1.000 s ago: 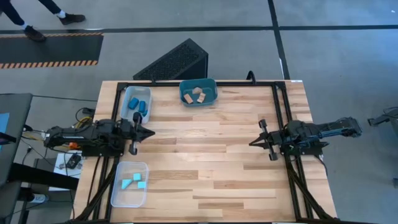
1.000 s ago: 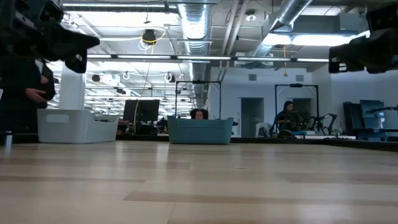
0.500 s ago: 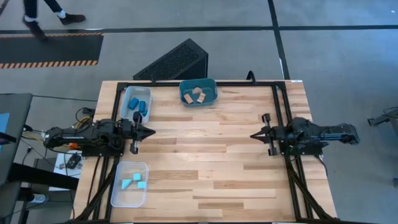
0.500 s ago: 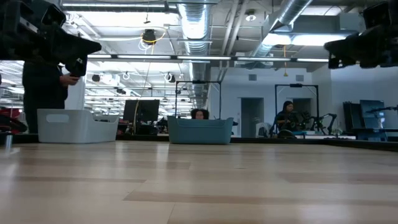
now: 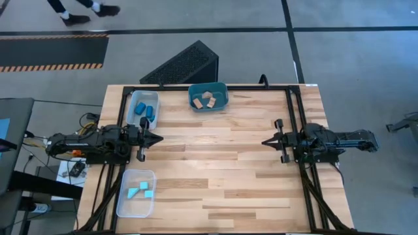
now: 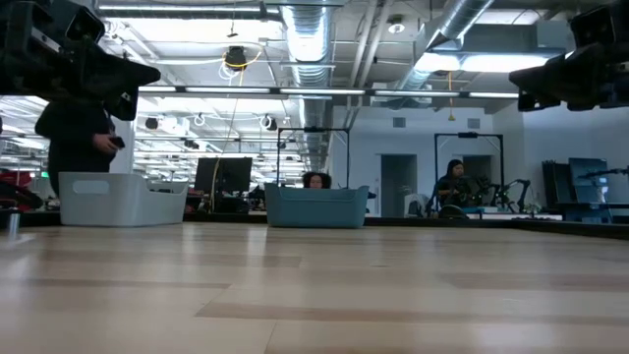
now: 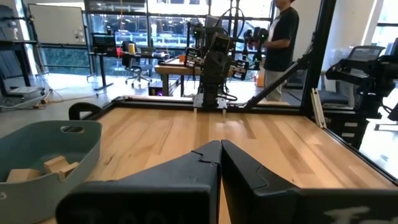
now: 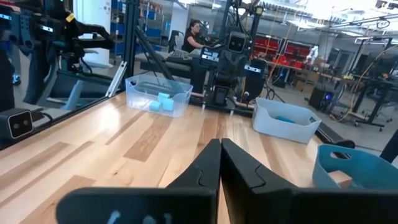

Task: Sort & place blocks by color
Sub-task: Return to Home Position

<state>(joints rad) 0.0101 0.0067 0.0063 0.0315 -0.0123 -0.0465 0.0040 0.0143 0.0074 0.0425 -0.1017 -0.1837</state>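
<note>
The left gripper hangs over the left edge of the bench, its fingers pressed together on nothing. The right gripper faces it from the right side, fingers likewise together. Darker blue blocks lie in the far clear tray, what look like 3 pale cyan blocks in the near clear tray, and tan wooden blocks in the teal tub.

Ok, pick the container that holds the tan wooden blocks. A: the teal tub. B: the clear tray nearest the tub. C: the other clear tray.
A: in the high view the tan blocks lie inside the teal tub.
</note>
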